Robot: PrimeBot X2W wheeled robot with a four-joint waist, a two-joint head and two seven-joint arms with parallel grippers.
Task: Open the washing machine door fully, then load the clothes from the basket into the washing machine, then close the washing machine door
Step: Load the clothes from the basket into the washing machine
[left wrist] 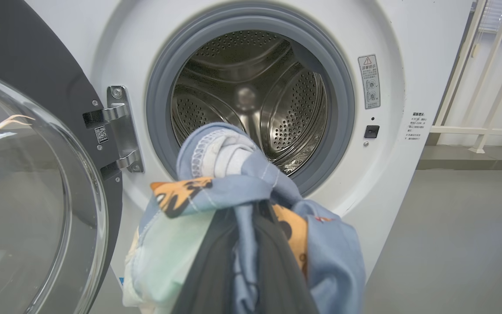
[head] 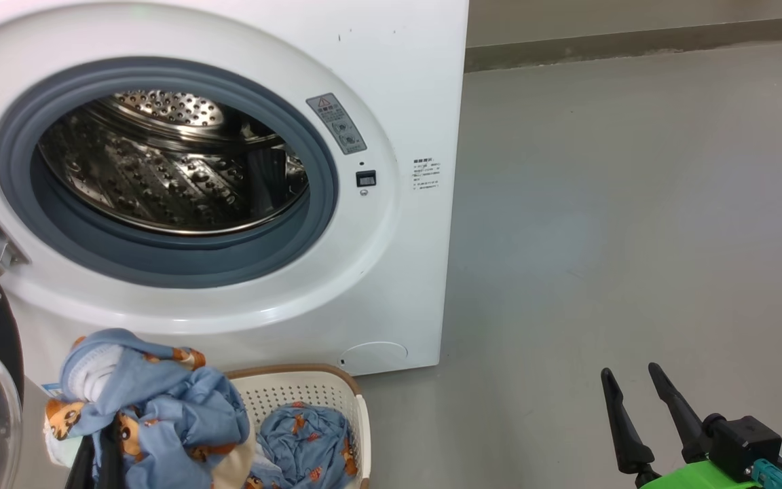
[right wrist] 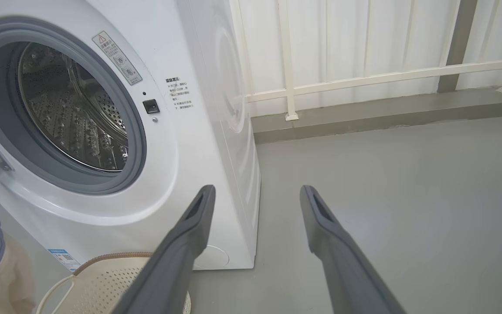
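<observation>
Leftmost, the washing machine door [left wrist: 28,183] stands swung wide on its hinge at the left side of the washing machine [head: 398,102], with its glass bowl turned toward the robot. Next to it, the left gripper [left wrist: 246,218] has its fingers pressed nearly together, pinching a bundle of clothes [left wrist: 233,183]: light blue cloth with orange prints, wrapped around a white piece. The fingers point at the round drum opening [head: 174,163], which faces the robot. The bundle hangs lengthwise down the fingers, its top in front of the opening's lower rim and outside the drum. Below and to the right, the basket [head: 296,372] sits on the floor [head: 635,204], just in front of the machine's base, with more blue printed clothes lying in it. Its long axis cannot be told, as part of it is hidden. Far to the right, well apart from the machine, the right gripper [head: 630,370] hangs over the grey floor, its two dark fingers spread wide and pointing up the head view.
</observation>
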